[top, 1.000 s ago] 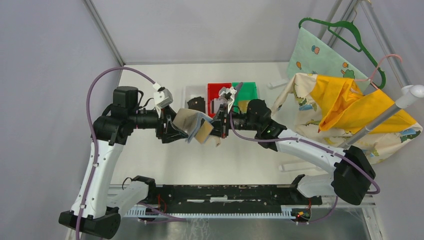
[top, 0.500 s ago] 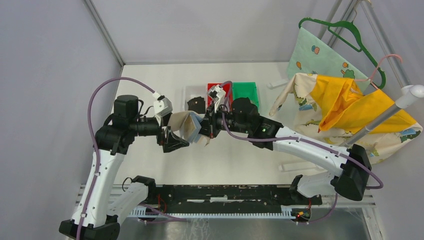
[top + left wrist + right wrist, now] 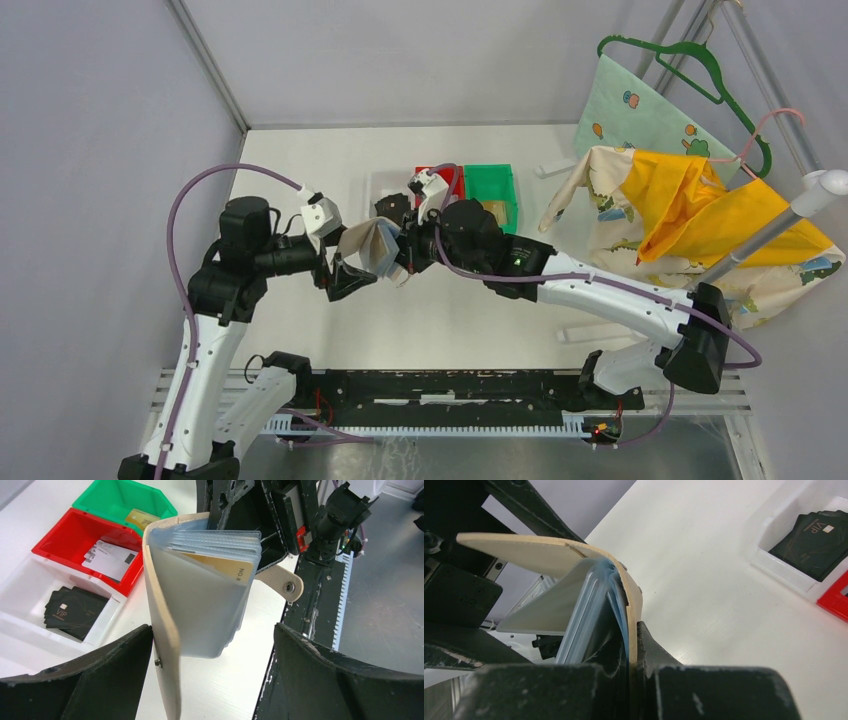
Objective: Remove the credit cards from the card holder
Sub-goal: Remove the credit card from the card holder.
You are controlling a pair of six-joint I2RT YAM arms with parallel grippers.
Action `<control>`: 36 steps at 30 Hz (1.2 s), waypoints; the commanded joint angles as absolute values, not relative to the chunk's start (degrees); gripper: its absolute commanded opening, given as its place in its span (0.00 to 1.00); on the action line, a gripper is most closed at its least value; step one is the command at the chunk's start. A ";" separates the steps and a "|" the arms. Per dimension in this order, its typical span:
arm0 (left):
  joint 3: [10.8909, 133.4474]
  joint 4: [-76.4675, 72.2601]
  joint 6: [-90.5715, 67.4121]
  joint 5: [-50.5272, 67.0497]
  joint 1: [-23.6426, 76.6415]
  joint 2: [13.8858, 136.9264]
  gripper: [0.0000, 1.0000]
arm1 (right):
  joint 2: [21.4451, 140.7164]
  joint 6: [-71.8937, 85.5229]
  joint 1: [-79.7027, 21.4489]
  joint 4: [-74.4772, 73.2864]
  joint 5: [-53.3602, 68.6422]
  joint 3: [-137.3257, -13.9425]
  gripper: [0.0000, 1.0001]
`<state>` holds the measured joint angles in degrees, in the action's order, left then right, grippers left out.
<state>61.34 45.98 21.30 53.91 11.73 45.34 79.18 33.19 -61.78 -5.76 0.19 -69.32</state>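
The beige card holder (image 3: 370,245) hangs above the table, its cover spread and its clear sleeves fanned out. My right gripper (image 3: 405,250) is shut on one beige cover flap (image 3: 633,605). My left gripper (image 3: 212,630) stands open around the holder's (image 3: 195,595) lower end, with its left finger (image 3: 100,670) against the cover's outside. A gold-tan credit card (image 3: 225,567) sits in a sleeve. Black cards (image 3: 75,612) lie in the white bin (image 3: 20,625), a silvery card (image 3: 110,560) in the red bin (image 3: 65,532), and a gold one (image 3: 140,517) in the green bin (image 3: 115,497).
The three bins (image 3: 428,175) stand in a row just behind the grippers. Patterned and yellow cloths (image 3: 700,210) with a green hanger (image 3: 690,60) fill the right side. A black rail (image 3: 450,390) runs along the near edge between the arm bases.
My left gripper has opened wide. The right arm has carried the card holder leftward, towards the left gripper.
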 commanded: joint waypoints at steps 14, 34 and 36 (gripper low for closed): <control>56.78 36.06 17.00 42.08 11.88 42.33 0.95 | 80.04 37.57 -63.72 3.23 -2.71 -71.00 0.00; 57.83 42.94 22.26 49.22 11.89 44.05 0.95 | 79.85 38.09 -63.70 3.60 -2.94 -70.49 0.00; 57.84 42.71 22.69 47.87 11.87 44.03 0.94 | 79.85 38.08 -63.72 3.60 -2.74 -70.60 0.00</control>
<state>56.27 42.02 19.00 47.09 11.77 44.56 81.56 37.30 -63.37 -0.93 -3.05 -69.89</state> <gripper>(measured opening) 0.952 0.048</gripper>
